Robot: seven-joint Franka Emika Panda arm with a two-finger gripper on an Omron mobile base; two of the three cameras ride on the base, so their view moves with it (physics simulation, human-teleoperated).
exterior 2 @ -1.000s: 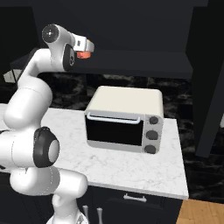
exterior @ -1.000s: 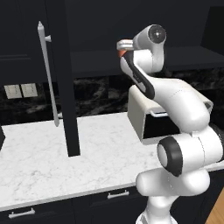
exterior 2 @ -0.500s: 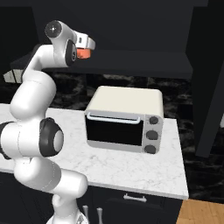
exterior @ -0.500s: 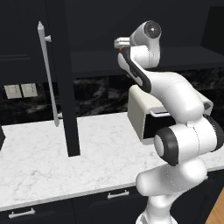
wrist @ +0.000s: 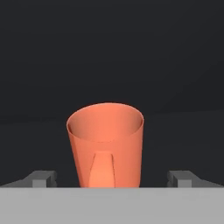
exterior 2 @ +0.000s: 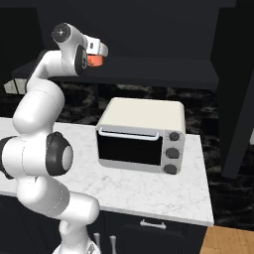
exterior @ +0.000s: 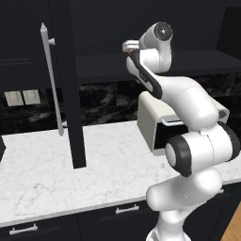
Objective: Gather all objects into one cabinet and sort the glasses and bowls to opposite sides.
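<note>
- Since a sec ago: arm has swung its upper joints round and the hand sits a bit further in toward the dark cabinet shelf; counter, oven and door unchanged, base not moved.
- Gripper [wrist: 112, 178] w/ jaws spread wide, released – fingertips [wrist: 43, 178] stand well apart on either side of the cup, not touching it.
- Salmon-orange cup [wrist: 106, 146] upright betw. the open fingers, mouth up, handle facing the hand cam; stands on the dark inner shelf [wrist: 183, 131].
- Right base view: cup [exterior 2: 94, 60] shows as an orange patch at the hand, up by the shelf [exterior 2: 163, 72] under the black wall cabinet.
- Left base view: hand end [exterior: 132, 47] is raised high at shelf level; only a sliver of orange visible beside it.
- Cabinet door [exterior: 70, 84] stands open, seen edge-on, w/ long vertical silver bar handle [exterior: 52, 80] on its left face.
- Cream toaster oven [exterior 2: 141, 135] sits on the white marble counter [exterior 2: 149, 191], below and to the right of the hand; three knobs on its right side.
- Two wall switch plates [exterior: 22, 98] on the dark backsplash left of the door.
- Lower cabinets w/ short silver pulls [exterior: 127, 209] under the counter edge.
</note>
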